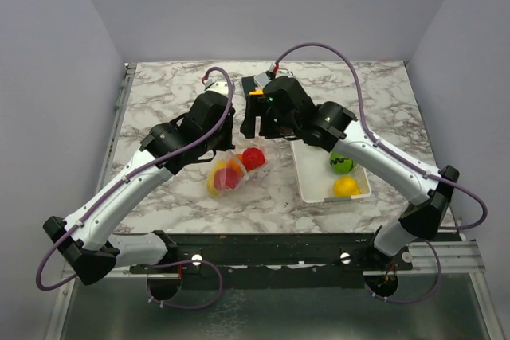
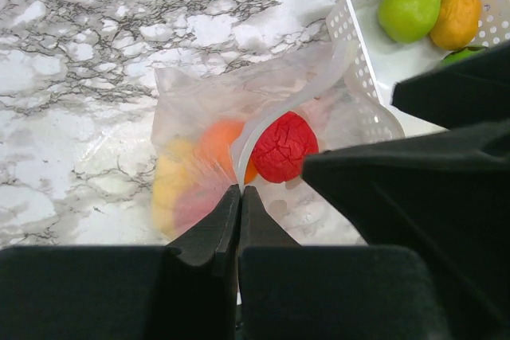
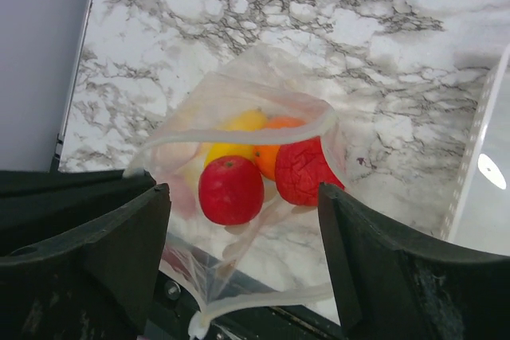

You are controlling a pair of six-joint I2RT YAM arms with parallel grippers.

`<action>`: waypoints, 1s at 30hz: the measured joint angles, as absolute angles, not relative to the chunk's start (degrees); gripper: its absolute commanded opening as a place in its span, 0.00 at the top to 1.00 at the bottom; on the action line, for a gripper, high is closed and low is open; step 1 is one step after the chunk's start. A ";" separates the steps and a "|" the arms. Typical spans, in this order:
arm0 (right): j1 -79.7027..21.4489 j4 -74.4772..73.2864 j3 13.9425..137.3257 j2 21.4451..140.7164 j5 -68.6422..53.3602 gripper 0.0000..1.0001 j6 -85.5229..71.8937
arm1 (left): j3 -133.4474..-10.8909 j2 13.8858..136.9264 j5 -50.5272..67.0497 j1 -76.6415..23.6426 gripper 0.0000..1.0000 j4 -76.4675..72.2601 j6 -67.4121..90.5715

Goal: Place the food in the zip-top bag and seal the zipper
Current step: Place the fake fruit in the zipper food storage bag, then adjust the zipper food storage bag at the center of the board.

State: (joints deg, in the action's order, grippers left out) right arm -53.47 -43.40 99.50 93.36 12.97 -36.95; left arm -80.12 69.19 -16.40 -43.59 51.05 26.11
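Soft, limp zip-top bag (image 3: 263, 77) just below spread, empty right gripper (image 3: 243, 197), part-filled with light, slippery toy fruits (image 3: 299, 171). Left gripper (image 2: 240, 193) pressed together, pinching zipper (image 2: 287, 109) strip; likely firmest hold.

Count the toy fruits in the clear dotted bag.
4 in the bag: smooth red apple in front, bumpy red fruit beside it, orange fruit and yellow fruit behind. More may be hidden.

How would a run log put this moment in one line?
left tool: shut on bag | right tool: open over bag | basket: fruit inside
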 measured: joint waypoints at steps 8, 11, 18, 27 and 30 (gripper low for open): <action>-53.54 -45.65 89.73 83.96 13.61 0.28 -39.83 | -80.12 69.41 -16.29 -43.59 1.00 50.70 26.11; -53.54 -46.65 86.24 81.30 14.46 0.30 -41.30 | -80.12 69.54 -16.23 -43.59 1.00 50.61 26.11; -53.54 -46.78 78.00 78.91 15.07 0.35 -45.41 | -80.09 69.56 -16.08 -43.59 1.00 50.54 26.11; -53.54 -45.36 75.48 80.68 15.05 0.55 -50.61 | -80.09 69.54 -15.84 -43.59 1.00 50.50 26.33; -53.54 -44.29 75.46 81.80 15.07 0.63 -51.55 | -80.09 69.54 -15.62 -43.59 1.00 50.50 26.46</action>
